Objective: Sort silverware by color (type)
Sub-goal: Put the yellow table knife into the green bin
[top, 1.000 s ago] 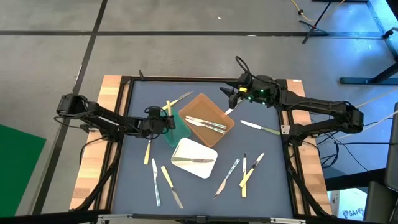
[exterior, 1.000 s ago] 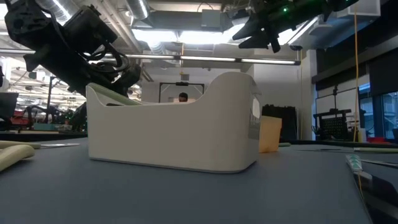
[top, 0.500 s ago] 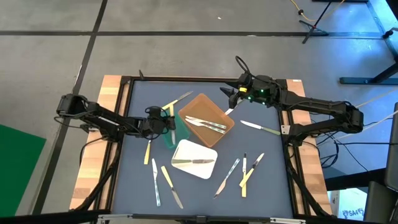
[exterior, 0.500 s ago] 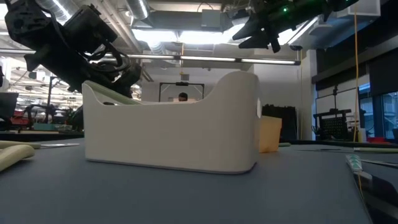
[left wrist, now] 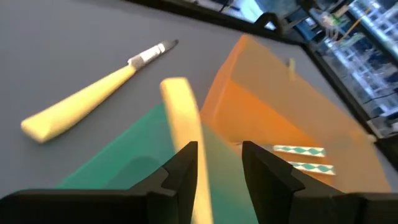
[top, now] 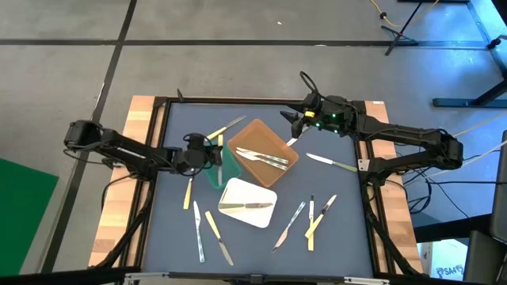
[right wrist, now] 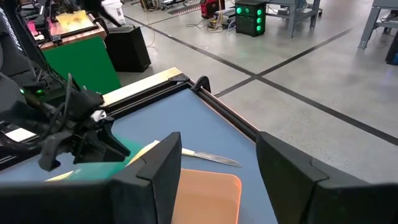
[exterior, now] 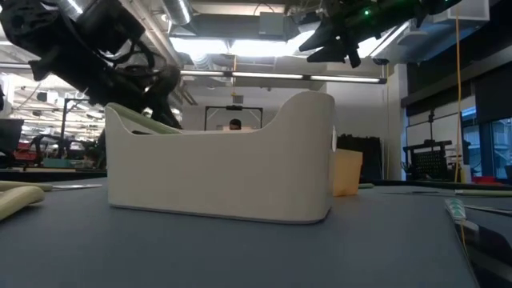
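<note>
Three trays sit on the table: one green (top: 224, 165), one brown (top: 261, 141), one white (top: 246, 203).

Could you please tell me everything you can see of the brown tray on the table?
The brown tray is a shallow rectangular bin with raised walls, orange-brown, plastic by its look. It sits upright toward the back middle of the table, turned at an angle to the table's edges. Inside lie a few pieces of silverware with patterned green-and-white handles. The green tray lies against its left wall, and the white tray sits just in front of it.
</note>
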`<control>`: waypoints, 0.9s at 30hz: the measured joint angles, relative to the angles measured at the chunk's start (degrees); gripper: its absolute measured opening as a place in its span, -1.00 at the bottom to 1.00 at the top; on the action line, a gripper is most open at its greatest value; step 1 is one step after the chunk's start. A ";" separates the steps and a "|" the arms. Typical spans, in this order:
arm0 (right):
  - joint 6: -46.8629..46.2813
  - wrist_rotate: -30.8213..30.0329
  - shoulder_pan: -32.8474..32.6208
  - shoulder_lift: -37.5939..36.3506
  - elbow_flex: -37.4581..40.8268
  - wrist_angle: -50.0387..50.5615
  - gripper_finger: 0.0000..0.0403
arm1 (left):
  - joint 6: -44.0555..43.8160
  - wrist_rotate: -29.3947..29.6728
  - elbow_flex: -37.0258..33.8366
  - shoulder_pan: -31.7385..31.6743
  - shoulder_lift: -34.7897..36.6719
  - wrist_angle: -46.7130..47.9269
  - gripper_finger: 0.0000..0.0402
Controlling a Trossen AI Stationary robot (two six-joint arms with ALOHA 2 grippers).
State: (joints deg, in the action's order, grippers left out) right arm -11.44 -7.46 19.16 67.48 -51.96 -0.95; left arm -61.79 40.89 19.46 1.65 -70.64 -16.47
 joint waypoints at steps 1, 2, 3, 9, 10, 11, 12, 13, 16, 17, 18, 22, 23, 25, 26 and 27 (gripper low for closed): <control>0.00 0.01 0.00 0.00 0.00 0.01 -0.03 | 0.79 0.09 0.00 -0.02 0.83 0.04 -0.41; 0.00 0.00 0.00 0.00 0.00 0.00 -0.03 | 1.51 0.17 0.00 -0.02 1.59 0.05 -0.41; 0.00 0.01 0.00 0.00 0.00 0.00 -0.03 | 2.26 0.20 0.00 -0.02 2.40 0.16 -0.41; 0.00 0.00 0.00 0.00 0.00 0.02 -0.03 | 6.45 1.48 0.00 -0.12 7.15 0.21 -0.41; 0.00 0.00 0.00 0.00 0.00 0.00 -0.03 | 7.37 2.07 0.00 -0.29 8.02 0.14 -0.41; 0.00 0.02 0.00 0.00 0.00 0.01 -0.03 | 8.42 2.73 0.00 -0.57 8.94 0.15 -0.41; 0.00 0.02 0.00 0.00 0.00 0.00 -0.03 | 9.51 3.23 0.00 -1.00 9.77 0.11 -0.41; 0.00 0.00 0.00 0.00 0.00 0.01 -0.03 | 10.72 3.40 0.00 -1.60 10.62 0.11 -0.41; 0.00 0.00 0.00 0.00 0.00 0.02 -0.03 | 15.56 2.59 0.00 -4.40 13.52 -0.06 -0.41; 0.00 0.01 -0.01 0.00 0.00 0.02 -0.03 | 17.39 1.96 0.00 -5.62 14.40 -0.32 -0.41; 0.00 0.01 0.00 0.00 0.00 0.07 -0.03 | 19.30 1.04 0.00 -6.91 15.25 -0.66 -0.41; 0.00 0.02 0.00 0.00 0.00 1.61 -0.03 | 26.80 -4.37 0.66 -13.25 18.28 -1.38 -0.41; 0.00 0.00 0.00 0.02 0.00 1.99 -0.03 | 28.82 -6.37 1.19 -15.04 18.64 -1.38 -0.41; 0.00 0.01 0.00 0.02 0.00 2.47 -0.03 | 32.42 -10.94 2.52 -18.79 18.95 -1.25 -0.41; 0.00 0.01 0.00 0.02 0.00 2.65 -0.03 | 33.99 -13.61 3.27 -20.71 18.95 -1.03 -0.41; 0.00 0.02 -0.01 0.02 0.00 2.78 -0.03 | 35.42 -15.88 4.03 -22.64 18.95 -0.50 -0.41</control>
State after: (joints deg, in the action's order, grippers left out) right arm -11.44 -7.44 19.14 67.51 -51.96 1.83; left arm -26.37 25.01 23.50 -21.00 -51.68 -16.97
